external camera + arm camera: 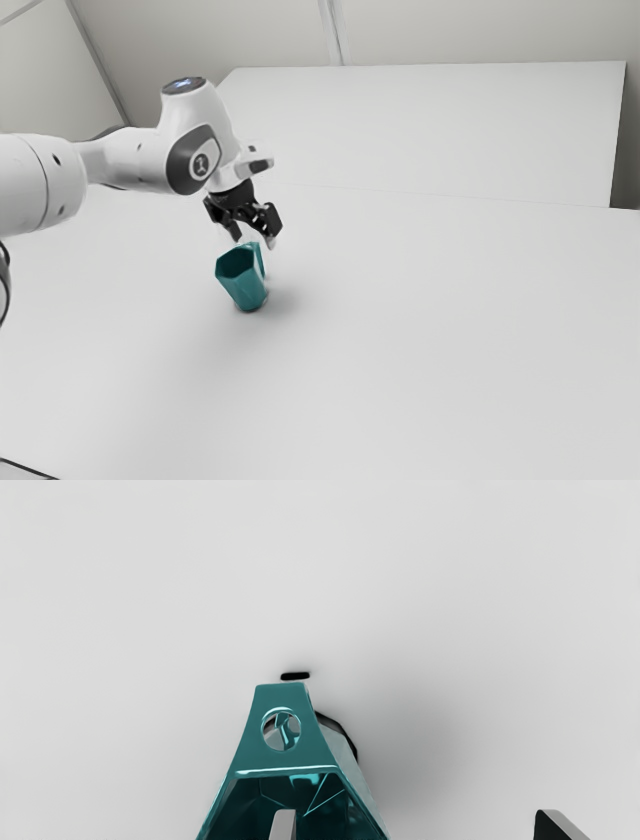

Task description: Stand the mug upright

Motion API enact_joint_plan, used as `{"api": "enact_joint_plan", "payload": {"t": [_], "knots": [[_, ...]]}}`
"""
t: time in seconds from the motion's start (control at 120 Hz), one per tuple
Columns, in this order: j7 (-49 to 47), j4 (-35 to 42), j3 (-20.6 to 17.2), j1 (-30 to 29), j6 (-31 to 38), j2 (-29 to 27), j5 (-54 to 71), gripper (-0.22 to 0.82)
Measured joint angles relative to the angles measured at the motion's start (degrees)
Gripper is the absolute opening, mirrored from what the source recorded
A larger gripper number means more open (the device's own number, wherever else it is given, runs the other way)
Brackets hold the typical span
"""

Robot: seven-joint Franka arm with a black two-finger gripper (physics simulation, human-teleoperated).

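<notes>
1. Gripper (254, 238) open wide, nothing held. Wrist view: one finger (283, 826) overlaps the mouth of the teal mug (246, 289), the other is out past its side. Can't tell if the first touches.
2. Mug is on the white counter (430, 330), below the gripper, base down, mouth up. Handle (280, 694) has a round hole.
3. Arm (130, 160) reaches in from the exterior view's left.
</notes>
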State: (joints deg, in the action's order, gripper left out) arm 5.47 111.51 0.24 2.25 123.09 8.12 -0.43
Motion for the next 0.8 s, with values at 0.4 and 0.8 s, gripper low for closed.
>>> {"api": "enact_joint_plan", "payload": {"t": [0.4, 0.8], "knots": [[0.56, -21.81, 0.89, -2.49, -17.87, 0.85, -0.86, 0.59], [2.39, -26.92, 0.9, -1.99, -26.91, 0.27, -0.24, 0.6]]}}
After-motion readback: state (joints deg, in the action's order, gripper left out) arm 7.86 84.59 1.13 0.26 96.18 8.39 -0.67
